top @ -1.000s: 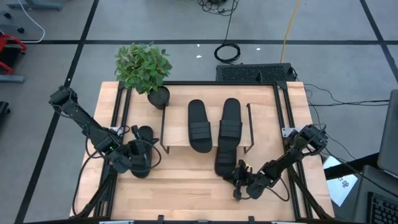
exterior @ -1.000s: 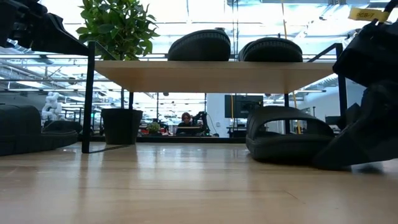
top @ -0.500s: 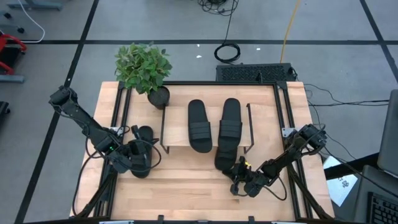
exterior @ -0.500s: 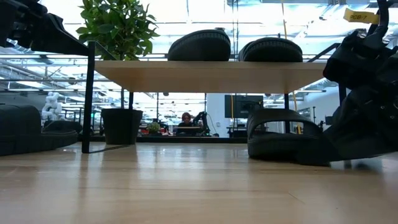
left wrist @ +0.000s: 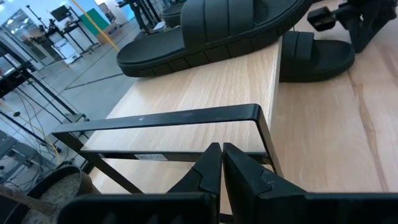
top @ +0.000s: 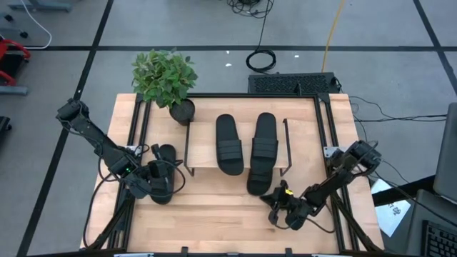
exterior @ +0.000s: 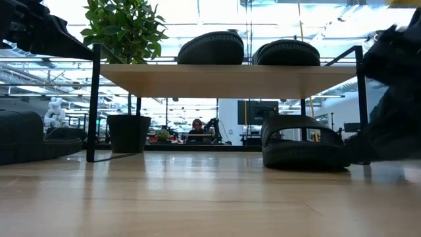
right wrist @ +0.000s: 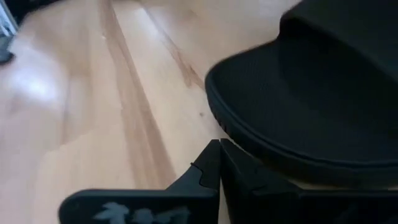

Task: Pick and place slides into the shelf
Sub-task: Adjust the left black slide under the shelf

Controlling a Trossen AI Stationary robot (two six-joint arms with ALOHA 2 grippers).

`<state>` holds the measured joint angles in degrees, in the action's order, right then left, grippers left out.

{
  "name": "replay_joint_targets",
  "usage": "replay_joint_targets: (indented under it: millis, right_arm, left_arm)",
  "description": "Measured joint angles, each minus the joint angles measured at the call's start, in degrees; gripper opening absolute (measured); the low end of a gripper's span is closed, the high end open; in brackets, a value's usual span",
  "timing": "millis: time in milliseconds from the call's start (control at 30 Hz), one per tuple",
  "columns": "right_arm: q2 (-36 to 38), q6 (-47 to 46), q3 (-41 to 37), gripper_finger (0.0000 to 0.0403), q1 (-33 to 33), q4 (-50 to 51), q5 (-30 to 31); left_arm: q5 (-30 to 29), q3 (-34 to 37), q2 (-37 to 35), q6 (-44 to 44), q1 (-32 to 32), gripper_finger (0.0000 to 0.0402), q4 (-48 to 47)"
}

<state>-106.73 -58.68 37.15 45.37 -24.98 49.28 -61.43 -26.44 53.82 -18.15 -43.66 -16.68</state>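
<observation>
Right claw (top: 277, 208) is still by the third slide's near end; a second ago it was right against that slide's near end, and the slide has been nudged slightly farther under the shelf (top: 202, 151). Its fingers are pressed together, holding nothing. The third slide lies on the worktop, half under the shelf's right side. Two slides (top: 229, 143) already sit on top of the shelf. The fourth slide (top: 164, 158) is left of the shelf by the left claw (top: 158, 187), which hasn't moved, fingers pressed together and empty. Judgement: the push looks done, fourth slide next.
</observation>
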Motion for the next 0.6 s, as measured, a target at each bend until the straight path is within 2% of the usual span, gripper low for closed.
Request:
replay_joint_targets:
  millis: [167,367,500,600]
  right_arm:
    - [3.34,-4.98,0.02,0.0000,2.07,7.00,1.83]
    - [4.69,6.42,0.09,0.0000,2.32,-1.73,-1.50]
    - [4.69,10.14,0.11,0.0000,1.41,-4.29,-0.83]
    - [4.69,10.30,0.11,0.0000,0.66,-3.66,2.45]
  left_arm:
    - [-0.01,0.00,0.02,0.20,0.00,0.0021,-0.01]
    - [-0.04,0.02,0.02,0.28,0.00,0.0021,-0.20]
    - [-0.07,0.02,0.02,0.03,0.00,0.0021,-0.21]
    - [-0.07,0.02,0.02,0.02,0.02,0.0021,-0.20]
